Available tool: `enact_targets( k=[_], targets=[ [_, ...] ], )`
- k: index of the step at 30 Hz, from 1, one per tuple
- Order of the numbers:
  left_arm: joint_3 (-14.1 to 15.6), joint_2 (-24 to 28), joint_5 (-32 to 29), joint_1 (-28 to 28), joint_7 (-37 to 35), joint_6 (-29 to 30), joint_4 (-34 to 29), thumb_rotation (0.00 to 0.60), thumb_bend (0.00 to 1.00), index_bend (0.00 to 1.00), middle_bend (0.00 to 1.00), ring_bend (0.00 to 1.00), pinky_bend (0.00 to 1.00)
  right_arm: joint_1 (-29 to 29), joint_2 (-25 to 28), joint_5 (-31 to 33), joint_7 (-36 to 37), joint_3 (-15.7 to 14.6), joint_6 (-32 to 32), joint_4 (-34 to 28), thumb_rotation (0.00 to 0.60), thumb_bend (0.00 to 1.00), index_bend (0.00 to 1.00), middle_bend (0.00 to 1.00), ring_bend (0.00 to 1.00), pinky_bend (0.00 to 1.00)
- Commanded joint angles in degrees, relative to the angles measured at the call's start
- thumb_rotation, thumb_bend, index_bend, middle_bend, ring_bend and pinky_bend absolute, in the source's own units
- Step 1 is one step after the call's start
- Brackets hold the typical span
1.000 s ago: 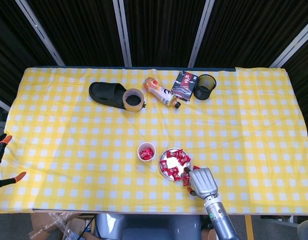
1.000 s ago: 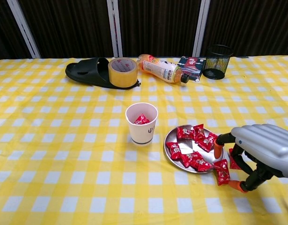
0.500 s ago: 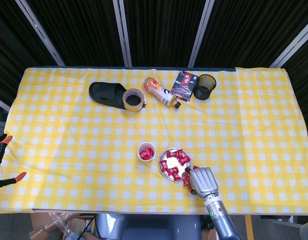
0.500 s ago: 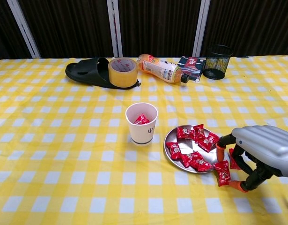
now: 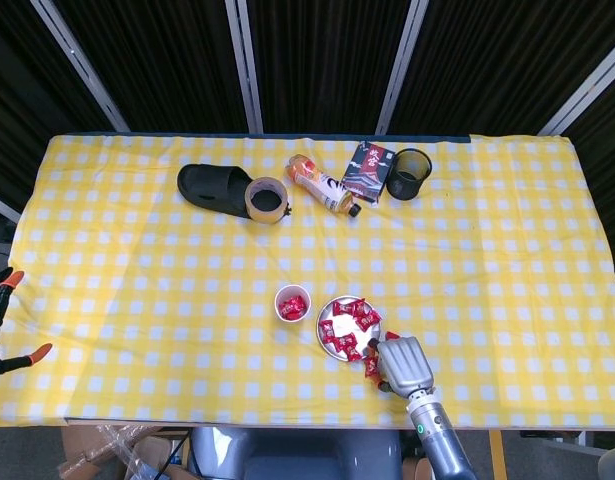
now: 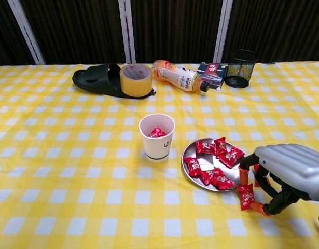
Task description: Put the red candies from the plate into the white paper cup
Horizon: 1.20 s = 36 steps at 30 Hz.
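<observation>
Pinching a candy (image 6: 246,196) between fingertips, right hand (image 6: 289,172) sits just right of the plate (image 6: 186,155); cup (image 6: 157,137) stands left of plate.

From my station I count one white paper cup (image 6: 157,137) with at least one red candy (image 6: 157,133) showing inside, and one metal plate (image 6: 189,169) carrying about seven red candies (image 6: 216,179), though overlaps make that count uncertain. One more candy (image 6: 246,196) lies off the plate. Along the far side of the counter (image 6: 55,155): one black slipper (image 6: 95,79), one tape roll (image 6: 136,80), one bottle (image 6: 180,76), one small packet (image 6: 211,73), one black mesh cup (image 6: 240,68). Two hands show.
</observation>
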Motion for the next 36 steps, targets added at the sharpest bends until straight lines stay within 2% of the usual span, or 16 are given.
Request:
enact_targets(
  k=[1,5,9,12,27,36],
  targets=[
    [0.0,0.0,0.0,0.0,0.0,0.0,0.0,0.600,0.05,0.00,0.00,0.00,0.00,-0.1,-0.1,-0.1,-0.1,0.0,-0.2,0.1,0.600,0.35,0.49,0.79,0.94,0.84],
    [0.0,0.0,0.0,0.0,0.0,0.0,0.0,0.600,0.04,0.00,0.00,0.00,0.00,-0.4,-0.3,-0.1,-0.3,-0.1,-0.4,0.4,0.600,0.39,0.49,0.79,0.94,0.84],
    [0.0,0.0,0.0,0.0,0.0,0.0,-0.1,0.600,0.05,0.00,0.00,0.00,0.00,-0.6,-0.4,0.0,-0.4,0.1,-0.6,0.5,0.600,0.51,0.52,0.79,0.94,0.84],
    [0.0,0.0,-0.1,0.0,0.0,0.0,0.0,0.600,0.04,0.00,0.00,0.00,0.00,-0.7,-0.3,0.0,-0.4,0.2,-0.8,0.4,0.600,0.55,0.53,0.79,0.94,0.84],
    [-0.1,0.0,0.0,0.0,-0.1,0.0,-0.1,0.600,0.04,0.00,0.00,0.00,0.00,-1.4,2.0,-2.1,0.3,1.4,0.0,-2.7,0.600,0.57,0.54,0.79,0.94,0.84],
    [0.0,0.0,0.0,0.0,0.0,0.0,-0.1,0.600,0.04,0.00,0.00,0.00,0.00,-0.8,5.7,-3.4,0.3,4.6,1.4,-8.2,0.600,0.57,0.54,0.79,0.94,0.84]
  ],
)
